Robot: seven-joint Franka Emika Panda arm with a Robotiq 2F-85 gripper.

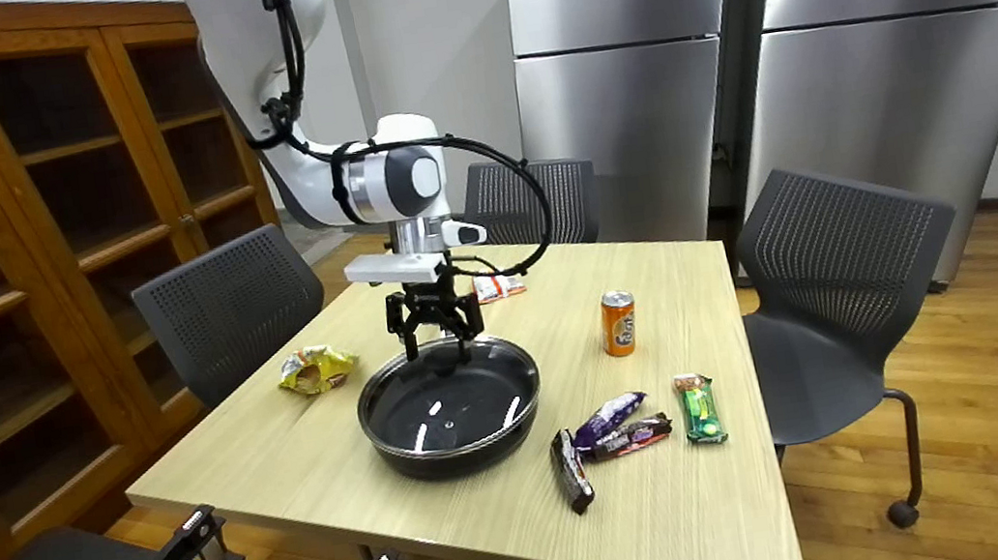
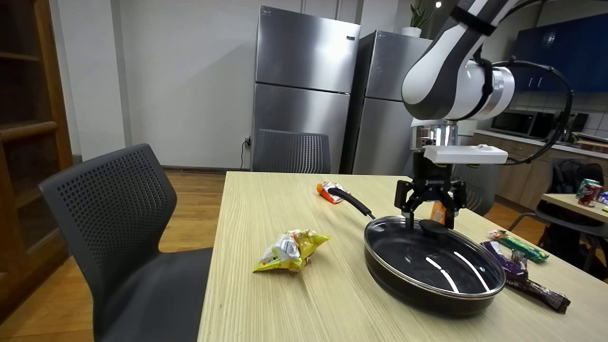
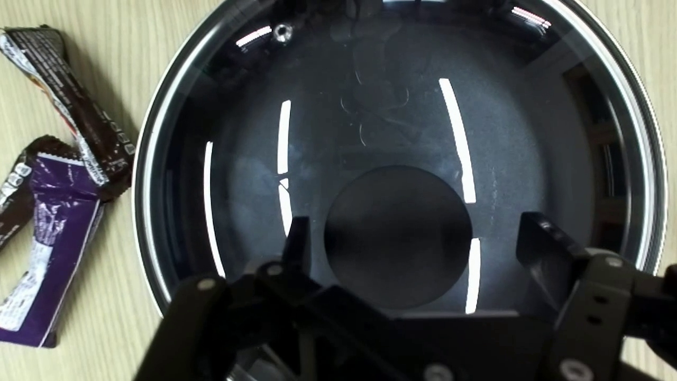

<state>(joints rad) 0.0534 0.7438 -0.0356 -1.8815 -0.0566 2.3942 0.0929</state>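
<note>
My gripper [image 1: 437, 349] points down over a dark frying pan [image 1: 451, 462] covered by a glass lid [image 3: 365, 127] with a metal rim. In the wrist view the round black lid knob [image 3: 398, 238] lies between the spread fingers, with a gap on both sides, nearer the left finger [image 3: 299, 246] than the right. Nothing is gripped. The fingertips hang close to knob height in an exterior view, where the gripper [image 2: 429, 222] stands at the knob [image 2: 433, 229]. The pan's black handle [image 2: 351, 201] extends toward the back of the table there.
A yellow snack bag [image 1: 316, 369] and an orange-white packet [image 2: 332, 191] lie on the wooden table [image 1: 687, 507]. An orange can [image 1: 619, 324] stands upright. Purple and brown wrapped bars [image 3: 61, 233] lie beside the pan, near a green packet [image 1: 700, 408]. Chairs [image 1: 838, 291] surround the table.
</note>
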